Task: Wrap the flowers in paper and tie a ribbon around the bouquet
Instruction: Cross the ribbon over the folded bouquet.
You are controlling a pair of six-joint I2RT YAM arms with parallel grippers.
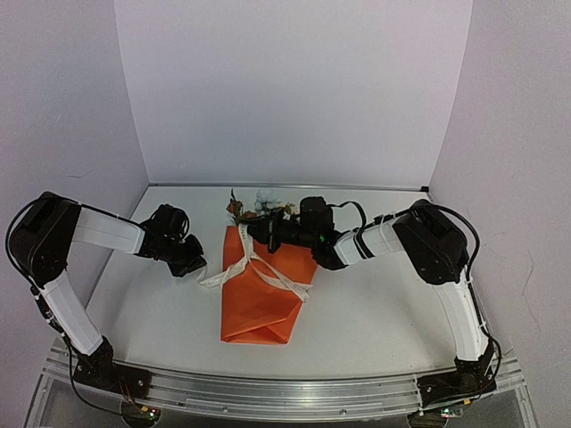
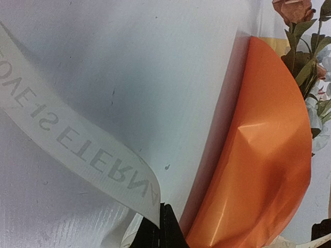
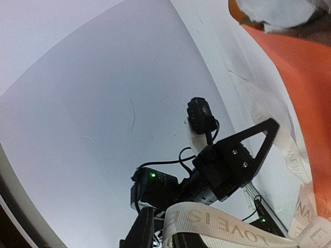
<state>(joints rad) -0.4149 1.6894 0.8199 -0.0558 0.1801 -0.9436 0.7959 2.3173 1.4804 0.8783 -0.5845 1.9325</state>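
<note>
from my top feed the bouquet [image 1: 257, 294] lies mid-table [image 1: 384, 312], with its heads toward the far wall and its narrow end toward the arm bases. the paper [image 2: 264, 155] is glossy orange, folded into a tapering wedge with sharp creases and a smooth bulging flank. the flowers [image 1: 263, 208] poke from its wide far end; the left wrist feed shows a peach bloom and matte green leaves. the ribbon [image 2: 77, 150] is a flat cream woven band with grey printed capitals. it lies slantwise over the wrap's far half and runs off its left edge. my left gripper [image 1: 196, 265], just left of the wrap, has its jaws pressed together on the ribbon. my right gripper [image 1: 256, 234] sits at the wrap's far end, close to the ribbon; i cannot tell whether its jaws are parted or pinching
</note>
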